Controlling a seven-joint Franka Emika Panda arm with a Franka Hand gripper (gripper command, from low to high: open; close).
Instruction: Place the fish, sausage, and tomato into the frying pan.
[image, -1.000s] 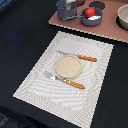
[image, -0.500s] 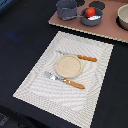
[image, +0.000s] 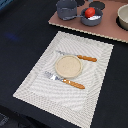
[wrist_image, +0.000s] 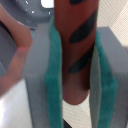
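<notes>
In the wrist view my gripper is shut on the sausage, a reddish-brown rod with dark stripes, held upright between the green pads. In the exterior view the arm and gripper are out of frame. The frying pan stands on the brown board at the back, its thin handle pointing to the exterior view's left. The tomato, a glossy red ball, lies in the pan. A pale patch shows beside it; I cannot tell whether it is the fish.
A taller grey pot stands next to the pan and a beige bowl at the back right. On the striped placemat lie a tan plate, an orange-handled knife and a fork.
</notes>
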